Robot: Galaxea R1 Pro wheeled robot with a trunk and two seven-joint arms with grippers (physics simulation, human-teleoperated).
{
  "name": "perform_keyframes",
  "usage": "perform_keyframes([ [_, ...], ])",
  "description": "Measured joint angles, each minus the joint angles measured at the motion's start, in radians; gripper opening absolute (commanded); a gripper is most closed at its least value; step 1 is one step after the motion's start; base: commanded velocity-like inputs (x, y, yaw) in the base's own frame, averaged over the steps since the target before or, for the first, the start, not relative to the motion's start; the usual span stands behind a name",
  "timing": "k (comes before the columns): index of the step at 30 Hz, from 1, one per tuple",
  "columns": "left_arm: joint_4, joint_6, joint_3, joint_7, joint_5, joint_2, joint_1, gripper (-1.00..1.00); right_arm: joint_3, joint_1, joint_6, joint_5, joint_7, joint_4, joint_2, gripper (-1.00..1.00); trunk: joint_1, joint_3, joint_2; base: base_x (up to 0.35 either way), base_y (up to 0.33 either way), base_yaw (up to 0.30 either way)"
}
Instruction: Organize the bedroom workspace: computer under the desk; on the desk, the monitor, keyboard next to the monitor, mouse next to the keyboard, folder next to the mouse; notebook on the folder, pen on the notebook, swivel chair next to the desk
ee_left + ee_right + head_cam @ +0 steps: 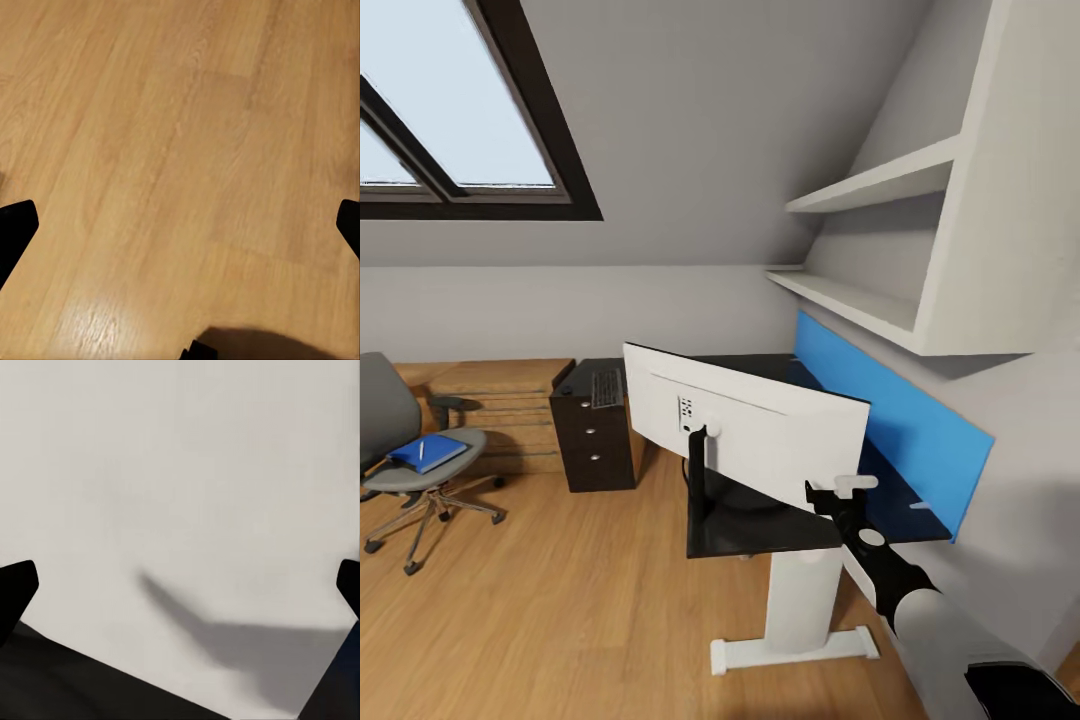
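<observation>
The monitor [760,430] stands on the black desk [760,540] with its white back toward me. My right gripper [840,492] hovers open just behind the monitor's lower right corner. In the right wrist view the white monitor back [187,495] spans the space between the fingertips [15,585], above the desk top [52,675]. At the left, the swivel chair [390,420] carries the blue folder [430,452] with the pale pen [422,455] lying on it. The keyboard [607,388] rests on the black drawer unit [595,440]. My left gripper [180,225] is open over the bare wood floor [187,112]. The notebook and computer are out of view.
A blue panel [900,420] runs along the desk's back edge under white wall shelves [880,250]. Low light-wood shelving [500,400] sits behind the chair beneath the skylight [450,110]. Open wood floor [560,600] lies between the chair and the desk.
</observation>
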Motion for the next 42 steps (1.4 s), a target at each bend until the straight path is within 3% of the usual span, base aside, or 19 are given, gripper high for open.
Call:
perform_keyframes([
  [13, -0.002, -0.007, 0.0, -0.002, 0.0, 0.0, 0.0, 1.0, -0.002, 0.0, -0.002, 0.0, 0.0, 0.002, -0.002, 1.0, 0.0, 0.0, 0.0, 0.113, -0.002, 0.0],
  [42, -0.002, -0.007, 0.0, -0.004, 0.0, 0.0, 0.0, 1.0, 0.0, -0.001, -0.002, 0.001, 0.0, 0.003, -0.001, 1.0, 0.0, 0.0, 0.0, 0.225, 0.0, 0.0],
])
